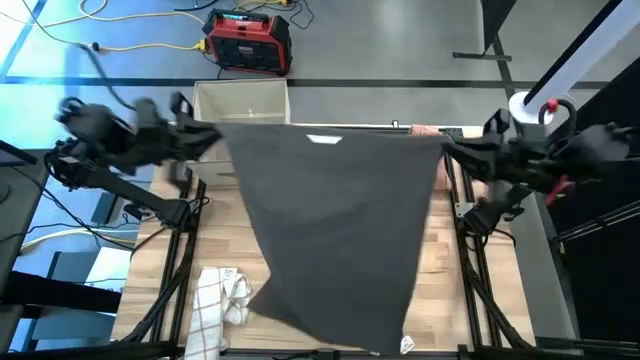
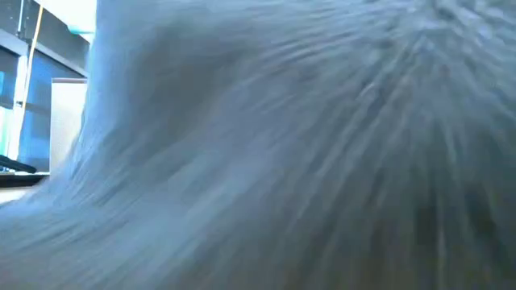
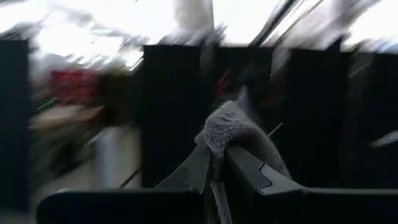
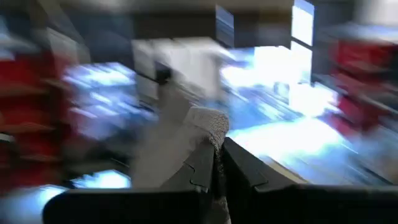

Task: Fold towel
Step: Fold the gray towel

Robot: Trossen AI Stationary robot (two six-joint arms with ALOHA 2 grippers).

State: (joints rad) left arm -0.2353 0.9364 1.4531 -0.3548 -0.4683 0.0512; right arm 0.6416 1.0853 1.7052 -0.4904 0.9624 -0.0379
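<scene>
**Table centre blocked by hung towel**

Most of the table (image 1: 445, 262) is covered by the dark towel (image 1: 335, 225), stretched betw. left gripper (image 1: 218, 135) and right gripper (image 1: 447, 146) at the far edge. Low view is filled by it. Near-left corner is taken by a checked cloth (image 1: 218, 298). Bare wood is left only in narrow strips along both sides.

grey towel (image 1: 335, 220): 1 | checked cloth (image 1: 215, 300): 1 | claws: 2 | red box (image 1: 248, 42): 1
</scene>
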